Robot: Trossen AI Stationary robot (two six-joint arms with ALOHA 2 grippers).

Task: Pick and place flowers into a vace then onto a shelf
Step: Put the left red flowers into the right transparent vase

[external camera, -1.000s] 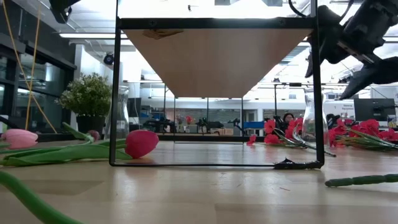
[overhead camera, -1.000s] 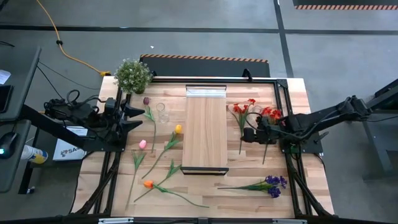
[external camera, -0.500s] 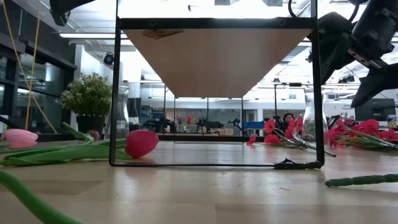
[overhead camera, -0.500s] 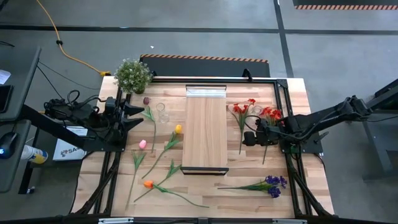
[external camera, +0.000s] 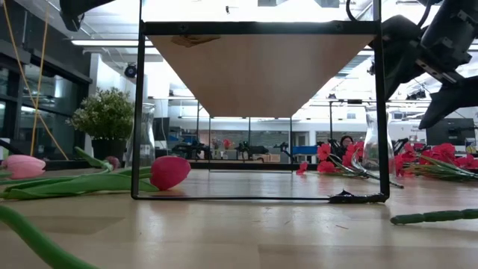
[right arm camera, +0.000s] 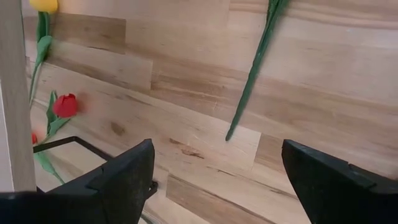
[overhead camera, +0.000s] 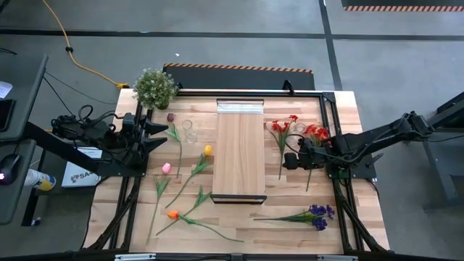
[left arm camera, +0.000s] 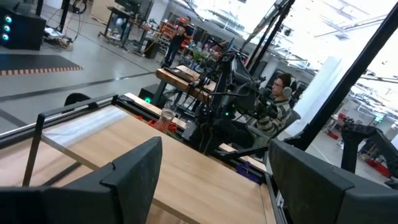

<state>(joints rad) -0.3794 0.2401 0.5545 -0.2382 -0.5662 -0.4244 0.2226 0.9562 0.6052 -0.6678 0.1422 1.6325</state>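
Right gripper open over red flowers' green stem: light, bendy, likely best pinched mid-stem; left gripper open, waiting

Light matt wood shelf on a planked wooden table.

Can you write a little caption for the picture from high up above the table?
Flowers lie around the wooden shelf as the open right gripper hovers beside red blooms.
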